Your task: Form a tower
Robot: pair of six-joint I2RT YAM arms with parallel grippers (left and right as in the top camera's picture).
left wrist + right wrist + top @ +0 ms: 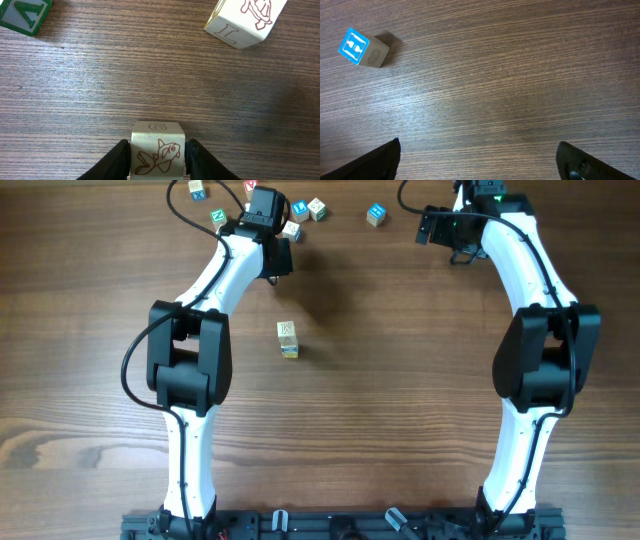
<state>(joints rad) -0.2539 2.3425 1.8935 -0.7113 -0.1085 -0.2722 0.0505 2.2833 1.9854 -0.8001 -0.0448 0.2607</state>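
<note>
The tower (288,340) is a narrow stack of pale wooden cubes in the middle of the table, cream on top with blue and yellow at its foot. My left gripper (157,146) is near the table's far edge, just left of centre, and is shut on a pale cube with a red fish drawing (157,135). Both black fingers press its sides. From overhead the left gripper (268,210) sits among the loose cubes and hides the held cube. My right gripper (477,160) hangs wide open over bare wood at the far right (445,228).
Loose cubes lie along the far edge: a green-letter cube (22,15), a cream cube with a red L and turtle (245,20), and a blue-faced cube (362,47) (376,215), seen from overhead left of the right gripper. Black cables trail at the far left.
</note>
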